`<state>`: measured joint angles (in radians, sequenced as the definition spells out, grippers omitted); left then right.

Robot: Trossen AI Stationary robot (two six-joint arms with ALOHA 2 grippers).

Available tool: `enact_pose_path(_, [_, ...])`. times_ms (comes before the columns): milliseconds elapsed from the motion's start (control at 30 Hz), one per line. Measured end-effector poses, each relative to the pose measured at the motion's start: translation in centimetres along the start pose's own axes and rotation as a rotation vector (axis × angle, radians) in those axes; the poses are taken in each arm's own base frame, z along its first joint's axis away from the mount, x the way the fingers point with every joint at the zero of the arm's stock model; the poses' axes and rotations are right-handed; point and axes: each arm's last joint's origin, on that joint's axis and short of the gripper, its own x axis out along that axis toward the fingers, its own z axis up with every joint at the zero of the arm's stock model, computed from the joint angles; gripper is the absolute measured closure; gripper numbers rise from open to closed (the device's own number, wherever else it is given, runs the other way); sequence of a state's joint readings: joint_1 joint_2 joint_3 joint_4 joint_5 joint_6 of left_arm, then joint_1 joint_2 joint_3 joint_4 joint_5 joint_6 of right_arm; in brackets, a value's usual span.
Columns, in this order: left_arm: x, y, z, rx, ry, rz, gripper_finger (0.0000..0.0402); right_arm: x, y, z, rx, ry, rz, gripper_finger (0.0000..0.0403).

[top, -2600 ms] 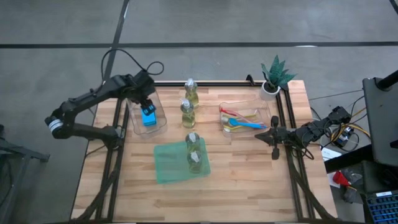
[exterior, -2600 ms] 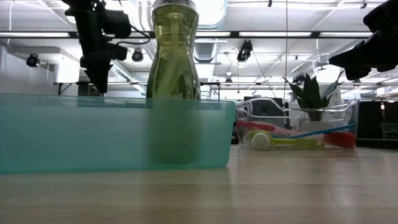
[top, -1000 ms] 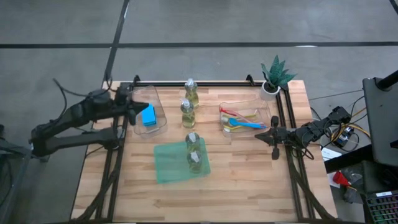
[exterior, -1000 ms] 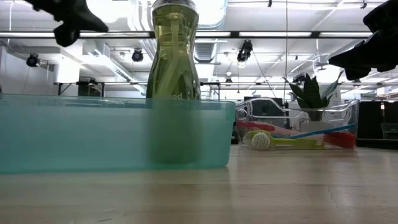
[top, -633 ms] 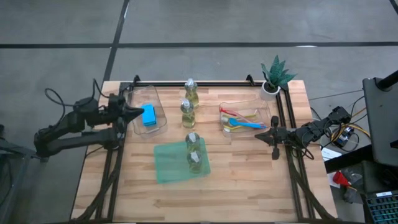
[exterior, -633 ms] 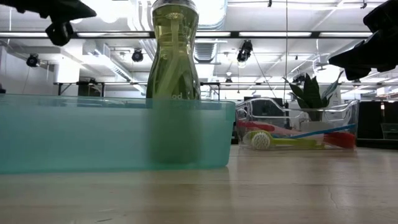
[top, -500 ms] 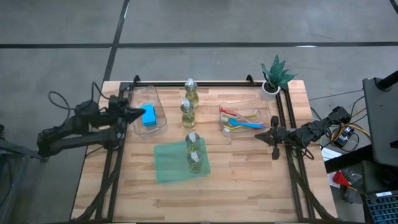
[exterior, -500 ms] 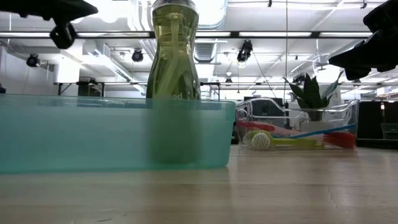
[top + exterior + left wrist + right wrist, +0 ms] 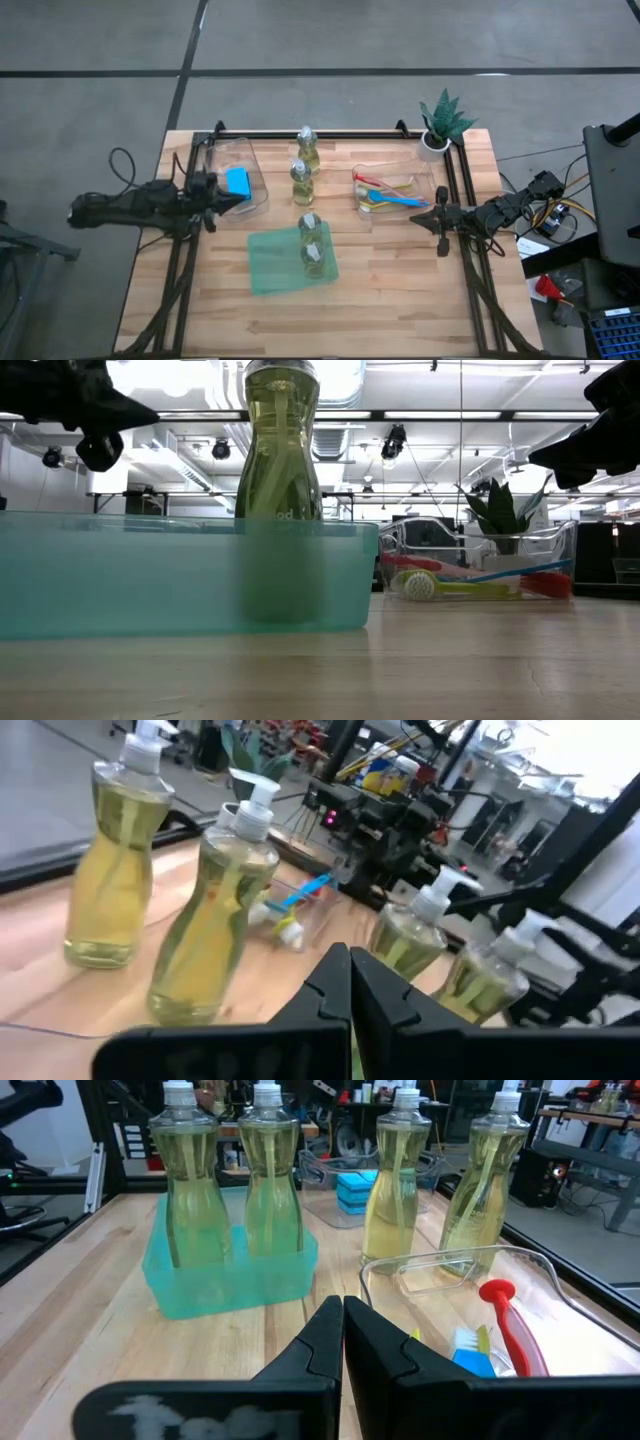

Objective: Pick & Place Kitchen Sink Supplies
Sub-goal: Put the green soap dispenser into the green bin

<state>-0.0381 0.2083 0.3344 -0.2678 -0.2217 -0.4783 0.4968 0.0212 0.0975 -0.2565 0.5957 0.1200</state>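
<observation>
Two clear bottles of yellowish liquid [image 9: 306,148] [image 9: 300,183] stand on their bases on the wood table. Two more bottles [image 9: 308,222] [image 9: 314,255] stand in a green tray [image 9: 275,265]. Blue sponges [image 9: 238,180] lie stacked in a clear bin [image 9: 255,195] at the far left. Red, yellow and blue brushes [image 9: 385,195] lie in a second clear bin [image 9: 428,178]. My left gripper [image 9: 240,198] is shut and empty, by the sponge bin's near left corner. My right gripper [image 9: 420,212] is shut and empty, beside the brush bin's near right corner.
A small potted green plant [image 9: 440,125] stands at the far right corner. Black frame rails [image 9: 330,134] run along the table's far, left and right edges. Bare wood [image 9: 400,300] lies near the front edge. Cables and equipment [image 9: 560,215] sit off the right side.
My left gripper has moved from beside the sponge bin's left wall toward the near edge and down, closing, while its arm has stretched out low toward the table's left. The right arm and all the objects have kept still.
</observation>
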Motion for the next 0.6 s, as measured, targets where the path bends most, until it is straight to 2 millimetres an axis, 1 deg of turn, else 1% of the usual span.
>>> enact_pose_path(133, [-0.5, 0.1, -0.5, 0.022, 0.002, -0.025, 0.0401, 0.0, 0.0, 0.0, 0.000, 0.000, 0.000, 0.0394])
enact_pose_path(233, [-0.6, 0.7, -1.6, 0.015, -0.005, -0.031, 0.0401, 0.0, 0.0, 0.0, 0.000, 0.000, 0.000, 0.0394])
enact_pose_path(333, [-0.5, 1.1, -2.6, -0.015, -0.047, -0.057, 0.0401, 0.0, 0.0, 0.0, 0.000, 0.000, 0.000, 0.0394])
enact_pose_path(400, [-0.5, 1.2, -2.9, -0.026, -0.086, -0.112, 0.0401, 0.0, 0.0, 0.0, 0.000, 0.000, 0.000, 0.0394])
enact_pose_path(500, [-0.4, 1.2, -3.3, 0.009, -0.075, -0.131, 0.0401, 0.0, 0.0, 0.0, 0.000, 0.000, 0.000, 0.0394])
enact_pose_path(600, [-0.2, 1.4, -3.7, 0.056, -0.051, -0.109, 0.0401, 0.0, 0.0, 0.0, 0.000, 0.000, 0.000, 0.0394])
